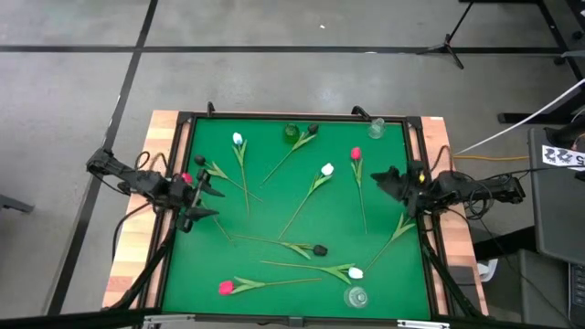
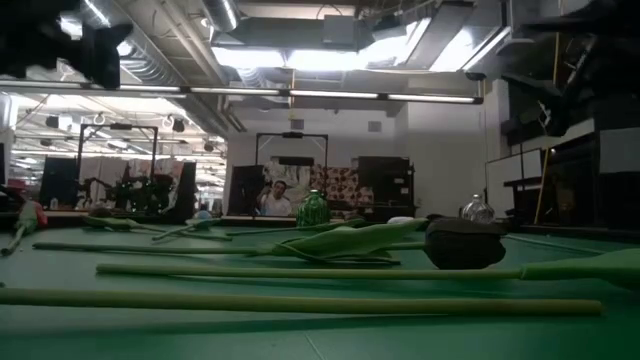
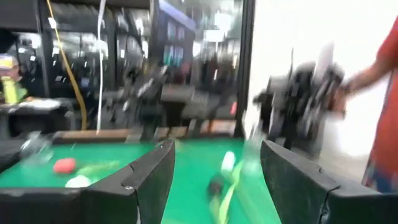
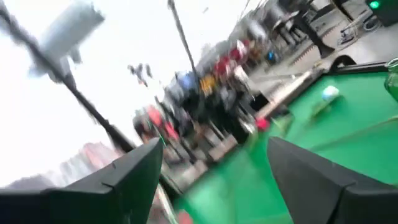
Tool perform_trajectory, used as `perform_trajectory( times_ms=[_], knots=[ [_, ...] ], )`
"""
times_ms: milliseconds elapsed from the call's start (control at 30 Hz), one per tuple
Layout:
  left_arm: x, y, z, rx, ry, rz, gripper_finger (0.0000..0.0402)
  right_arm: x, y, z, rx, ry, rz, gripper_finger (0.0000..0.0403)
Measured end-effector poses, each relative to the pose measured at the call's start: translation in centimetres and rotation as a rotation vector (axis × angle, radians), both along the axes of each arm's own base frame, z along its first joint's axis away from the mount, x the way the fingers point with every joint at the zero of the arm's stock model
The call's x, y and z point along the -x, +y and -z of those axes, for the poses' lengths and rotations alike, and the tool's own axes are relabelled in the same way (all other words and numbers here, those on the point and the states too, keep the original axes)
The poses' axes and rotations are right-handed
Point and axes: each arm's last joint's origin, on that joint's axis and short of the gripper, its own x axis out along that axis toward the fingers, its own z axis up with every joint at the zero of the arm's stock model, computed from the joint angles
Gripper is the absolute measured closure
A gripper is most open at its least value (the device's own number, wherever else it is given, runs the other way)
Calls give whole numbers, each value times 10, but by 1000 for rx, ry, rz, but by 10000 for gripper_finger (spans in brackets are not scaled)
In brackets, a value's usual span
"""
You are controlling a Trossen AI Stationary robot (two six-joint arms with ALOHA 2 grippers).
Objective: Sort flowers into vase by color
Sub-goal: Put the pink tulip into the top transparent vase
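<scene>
My left gripper (image 1: 203, 196) hangs at the mat's (image 1: 274, 196) nine o'clock edge, fingers (image 3: 149, 177) spread and holding nothing; my right gripper (image 1: 388, 181) sits at three o'clock, fingers (image 4: 134, 174) also apart and empty. The tulips lie scattered flat on the mat: a white one (image 1: 238, 140) at eleven, a black one (image 1: 313, 131) at twelve beside the green vase (image 1: 291, 133), a red one (image 1: 356, 153) at one, a white one (image 1: 327, 169) just past centre, a black one (image 1: 319, 249) and a white one (image 1: 356, 272) toward six, and a red one (image 1: 225, 287) at seven. A clear vase (image 1: 376, 127) stands at one, another (image 1: 356, 296) at five
</scene>
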Motion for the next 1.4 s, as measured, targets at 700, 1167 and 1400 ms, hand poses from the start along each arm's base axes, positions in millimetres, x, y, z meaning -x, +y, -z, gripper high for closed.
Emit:
perform_trajectory(
  times_ms=[700, 1167, 1400],
  knots=[
    [36, 18, -59, 451, -667, 4, 169, 18, -16, -23, -188, -235, 539, 114],
    [44, 29, -62, 607, -728, -204, 169, 12, -16, -13, -224, -149, 548, 114],
    [36, 26, -72, 681, -608, -189, 169, 23, -12, -52, -128, -298, 299, 114]
  ],
)
